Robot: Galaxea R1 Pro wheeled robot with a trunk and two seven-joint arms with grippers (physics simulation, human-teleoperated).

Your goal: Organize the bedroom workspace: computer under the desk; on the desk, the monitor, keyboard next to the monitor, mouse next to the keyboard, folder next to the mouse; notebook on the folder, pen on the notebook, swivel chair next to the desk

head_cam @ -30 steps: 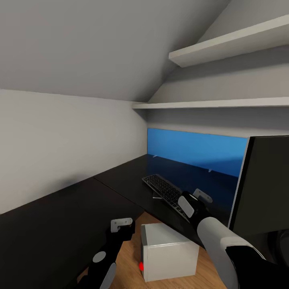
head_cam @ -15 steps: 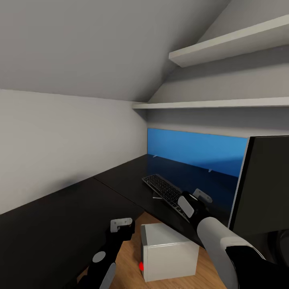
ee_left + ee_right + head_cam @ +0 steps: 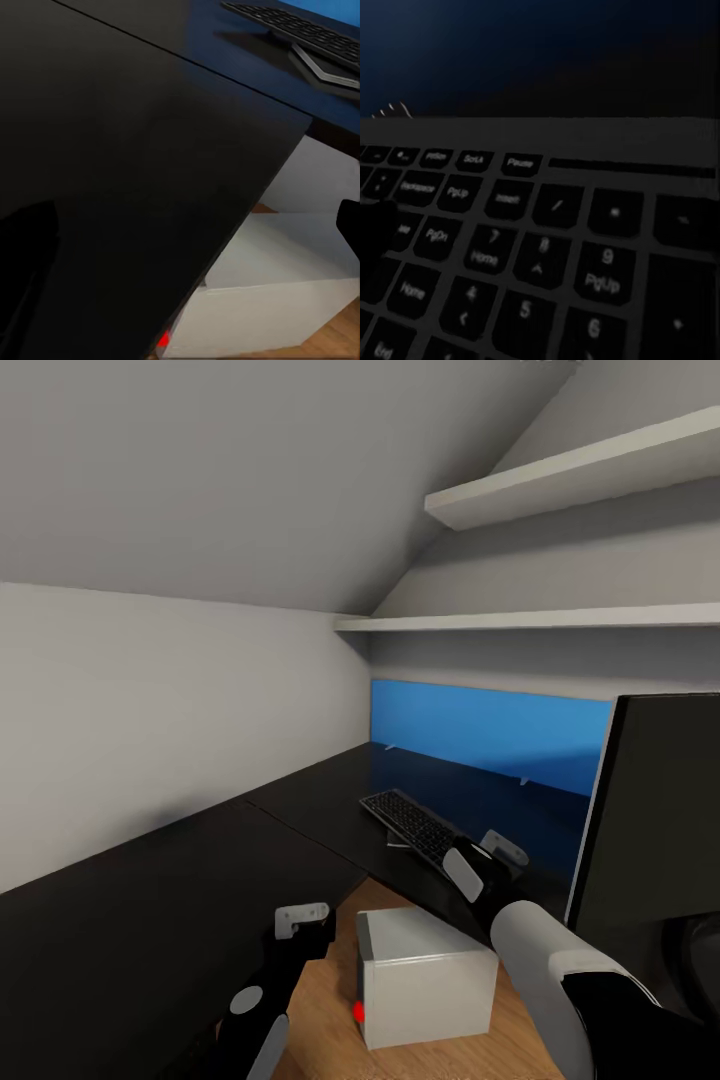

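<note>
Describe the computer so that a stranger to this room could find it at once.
Start at the long black desk along the wall. Look under its edge, on the wooden floor, below the keyboard. The computer is the pale grey box with a small red light, the one light-coloured thing among dark surfaces.

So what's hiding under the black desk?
A white computer box with a red light sits on the wooden floor beneath the desk. Its back part is covered by the desktop, so whatever is behind it cannot be seen.

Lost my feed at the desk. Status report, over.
Right gripper at the keyboard's near end, grip unclear. Left gripper idle at the desk edge. Monitor on desk; computer on the floor below. Nothing in the way.
</note>
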